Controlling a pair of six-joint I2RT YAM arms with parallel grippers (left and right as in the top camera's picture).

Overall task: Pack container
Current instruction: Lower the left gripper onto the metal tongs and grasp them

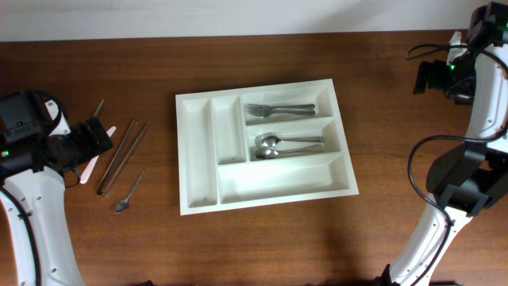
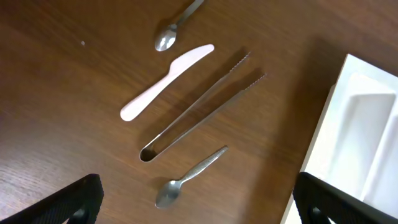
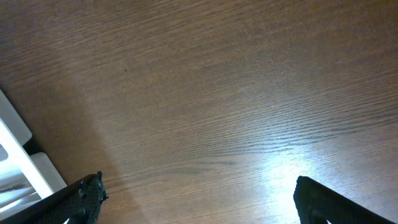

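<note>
The white container (image 1: pixel 197 151) lies mid-table, with forks (image 1: pixel 278 109) in its top long compartment and spoons (image 1: pixel 287 145) in the middle one. Its bottom long compartment and both narrow ones look bare. On the wood to its left lie metal tongs (image 1: pixel 121 156), a small spoon (image 1: pixel 129 193) and a pale pink knife (image 1: pixel 91 168). My left gripper (image 1: pixel 99 139) hangs open over them. From the left wrist I see the small spoon (image 2: pixel 189 177) between the spread fingers (image 2: pixel 68 202), with the tongs (image 2: pixel 202 115), the knife (image 2: pixel 165 81) and a second spoon (image 2: pixel 174 31) beyond. My right gripper (image 1: pixel 429 78) is open at the far right, holding nothing.
The right wrist view shows bare brown wood and a corner of the container (image 3: pixel 15 162) at its left edge. The container's side (image 2: pixel 360 137) fills the right of the left wrist view. The right arm's base and cables (image 1: pixel 456 183) stand at the table's right.
</note>
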